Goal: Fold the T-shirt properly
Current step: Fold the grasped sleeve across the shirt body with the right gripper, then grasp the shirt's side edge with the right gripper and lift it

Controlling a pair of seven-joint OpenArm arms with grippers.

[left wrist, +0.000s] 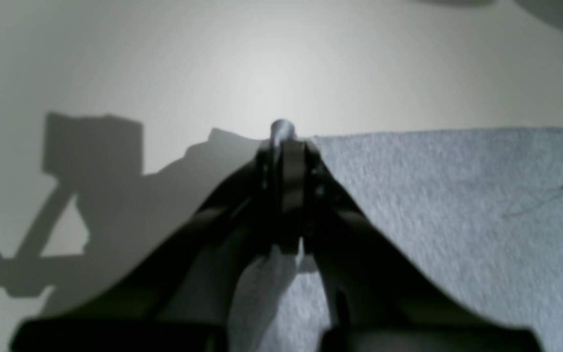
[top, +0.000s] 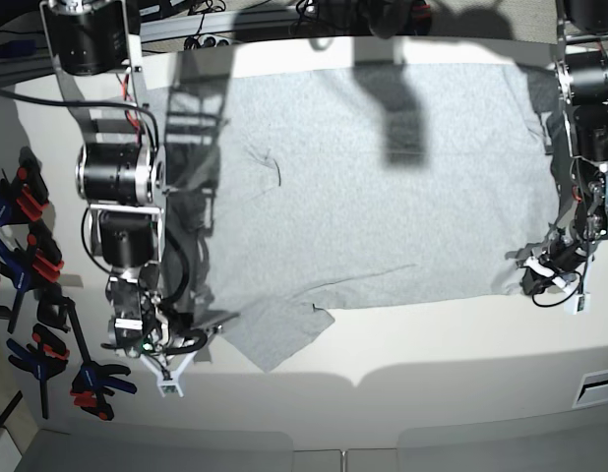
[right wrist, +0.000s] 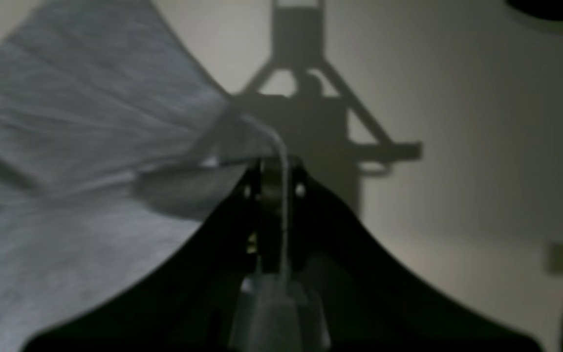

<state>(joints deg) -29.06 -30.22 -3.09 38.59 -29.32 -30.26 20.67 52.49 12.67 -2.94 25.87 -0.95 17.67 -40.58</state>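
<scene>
The heather-grey T-shirt [top: 373,177] lies spread flat on the pale surface [top: 432,383], soft and faintly creased. Each arm reaches down at one lower corner: left pincer [left wrist: 284,134] and right pincer [right wrist: 274,164] both pinch its fabric edge.

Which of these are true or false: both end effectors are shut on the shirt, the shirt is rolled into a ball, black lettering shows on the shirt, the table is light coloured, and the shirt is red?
1. Both end effectors are shut on the shirt. True: the left end effector and the right end effector each pinch cloth.
2. The shirt is rolled into a ball. False: it lies spread flat.
3. Black lettering shows on the shirt. False: the visible side is plain.
4. The table is light coloured. True.
5. The shirt is red. False: it is light grey.
</scene>
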